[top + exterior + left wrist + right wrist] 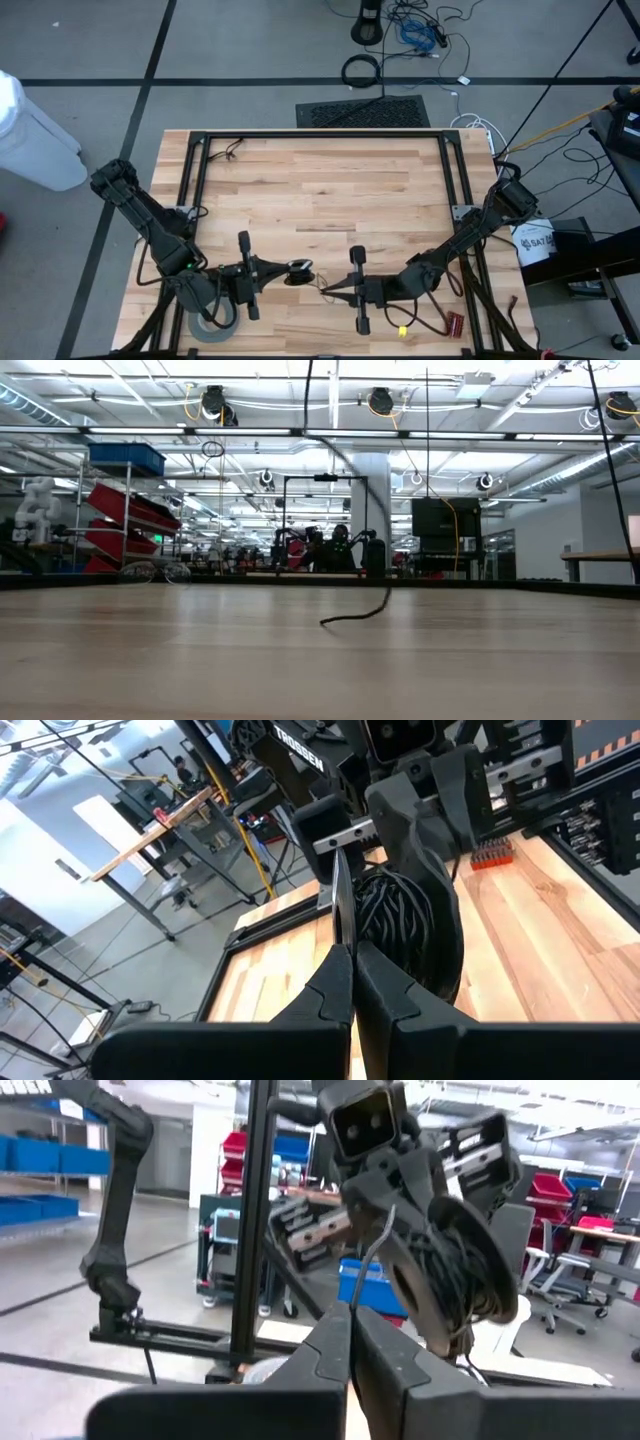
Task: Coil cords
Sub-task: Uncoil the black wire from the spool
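High view showed the 2 arms meeting near the front edge of the bench [330,190], the left hand [272,270] pointing right and the right hand [328,290] pointing left, tips close together. Between them sat the cords' wound disc [298,269], touching the left hand's tip and lying just left of the right hand. Left wrist view showed the left hand's fingers [330,990] pressed together on the disc's thin rim [338,905], with the coiled bundle [400,920] just beyond them. Right wrist view showed the right hand [352,1342] also closed, pinching the wire's free strand [368,1270], which rose from the tips toward the wound disc [450,1270] at the other arm. So the strand ran slack and curled between the 2 hands, along the bench's left-right line. Judging by this, the next wrap would turn on the right hand carrying its strand around the disc, which the left hand would steady. Low view showed a loose dark wire end [355,615] lying on the wood
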Controlling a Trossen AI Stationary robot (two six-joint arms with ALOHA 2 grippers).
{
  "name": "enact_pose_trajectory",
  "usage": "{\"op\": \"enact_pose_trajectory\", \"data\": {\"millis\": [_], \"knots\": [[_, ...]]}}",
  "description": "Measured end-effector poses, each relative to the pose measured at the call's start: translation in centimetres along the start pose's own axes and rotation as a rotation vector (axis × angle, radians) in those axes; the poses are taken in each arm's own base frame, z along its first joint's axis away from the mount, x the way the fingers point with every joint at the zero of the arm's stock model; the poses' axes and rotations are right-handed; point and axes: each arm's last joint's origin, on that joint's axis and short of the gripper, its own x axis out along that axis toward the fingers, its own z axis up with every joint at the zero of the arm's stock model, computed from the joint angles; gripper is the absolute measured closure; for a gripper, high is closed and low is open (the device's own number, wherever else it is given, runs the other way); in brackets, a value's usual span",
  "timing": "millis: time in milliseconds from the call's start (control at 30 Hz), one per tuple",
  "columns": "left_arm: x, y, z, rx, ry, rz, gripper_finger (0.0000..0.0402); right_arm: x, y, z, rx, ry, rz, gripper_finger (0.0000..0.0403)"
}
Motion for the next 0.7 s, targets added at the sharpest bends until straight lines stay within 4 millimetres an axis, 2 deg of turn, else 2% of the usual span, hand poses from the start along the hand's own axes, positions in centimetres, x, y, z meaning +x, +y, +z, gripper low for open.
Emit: {"op": "enact_pose_trajectory", "data": {"millis": [233,433,700], "knots": [[0.2,0.2,-0.1,-0.002,0.004,0.008,0.0401,0.3,-0.1,0.0,0.001,-0.006,0.000,0.0402],[0.8,0.6,-0.2,-0.011,0.014,0.031,0.0401,2.1,0.3,-0.5,-0.004,-0.002,0.056,0.0402],[0.3,0.3,0.1,-0.021,-0.003,0.028,0.0401,3.8,0.5,-2.0,-0.037,0.106,0.050,0.0403]]}}
